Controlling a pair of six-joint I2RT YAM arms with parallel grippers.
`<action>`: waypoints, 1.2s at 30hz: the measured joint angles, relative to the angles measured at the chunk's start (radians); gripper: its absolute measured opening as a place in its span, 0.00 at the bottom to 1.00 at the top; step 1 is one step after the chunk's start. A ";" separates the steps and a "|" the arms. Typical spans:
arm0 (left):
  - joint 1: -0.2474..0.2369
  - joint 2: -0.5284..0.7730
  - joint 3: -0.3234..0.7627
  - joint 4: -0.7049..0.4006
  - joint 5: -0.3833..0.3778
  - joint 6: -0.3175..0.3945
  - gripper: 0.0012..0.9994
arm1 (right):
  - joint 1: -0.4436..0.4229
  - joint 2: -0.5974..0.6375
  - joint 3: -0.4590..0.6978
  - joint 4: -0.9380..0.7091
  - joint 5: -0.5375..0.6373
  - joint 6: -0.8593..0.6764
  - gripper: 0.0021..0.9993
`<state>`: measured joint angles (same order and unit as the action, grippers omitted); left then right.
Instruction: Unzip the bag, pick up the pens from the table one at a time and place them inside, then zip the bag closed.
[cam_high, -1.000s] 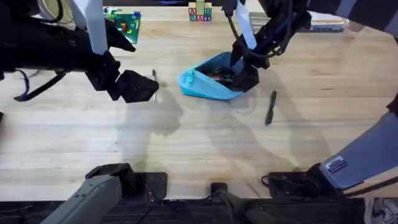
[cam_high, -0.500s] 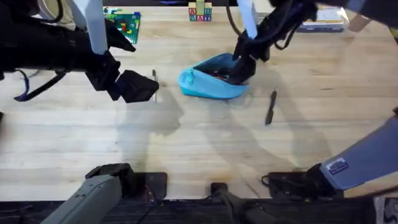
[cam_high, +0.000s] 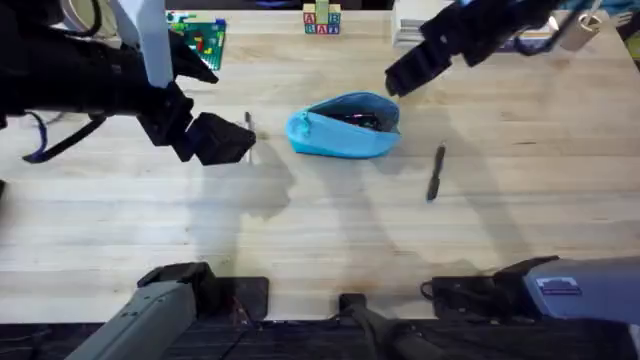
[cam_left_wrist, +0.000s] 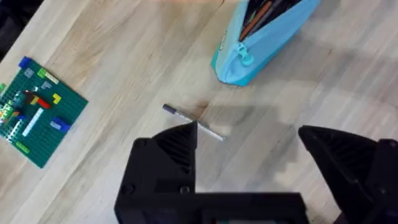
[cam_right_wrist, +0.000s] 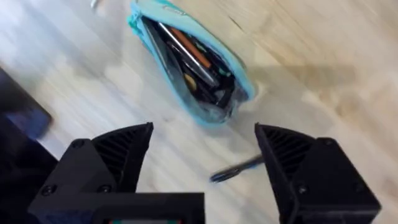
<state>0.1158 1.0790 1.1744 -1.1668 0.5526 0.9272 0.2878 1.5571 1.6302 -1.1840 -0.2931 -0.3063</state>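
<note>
Pouch, light blue (cam_high: 343, 128): we list it lying on the tabletop (cam_high: 320, 230) near the centre, zipper undone along its top edge, mouth gaping. From the right wrist view we see dark pens and an orange one packed inside it (cam_right_wrist: 189, 59).

Pen, dark, first item (cam_high: 435, 172): we record it loose on the tabletop, off to the right of the bag and apart from it, lying nearly straight up the overhead view with a slight tilt.

Pen, second item (cam_high: 249, 128): we note it on the tabletop left of the bag, just beside the left end effector's black fingers. In the left wrist view it appears as a thin grey stick (cam_left_wrist: 191, 122), partly covered by one finger.

Left end effector (cam_high: 222, 138): fingers apart, holding nothing, high over the tabletop left of the bag.

Right end effector (cam_high: 408, 72): raised above and behind the bag's right end, clear of it. In its own wrist view the two fingers stand wide apart with nothing between them.

Green brick baseplate (cam_high: 201, 38): far left of the tabletop.

Lettered blocks (cam_high: 321, 20): at the far edge.
</note>
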 joint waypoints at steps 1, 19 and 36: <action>0.000 0.000 0.000 0.000 0.000 0.000 1.00 | 0.000 -0.023 0.000 -0.008 0.009 0.047 1.00; 0.000 0.000 0.000 -0.001 0.000 0.000 0.99 | 0.000 -0.344 0.003 -0.384 0.410 0.766 1.00; 0.000 0.000 0.000 -0.001 0.000 -0.015 0.99 | 0.000 -0.352 -0.252 -0.393 0.511 1.112 1.00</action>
<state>0.1158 1.0790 1.1744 -1.1675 0.5526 0.9127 0.2874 1.2053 1.3783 -1.5771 0.2176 0.8055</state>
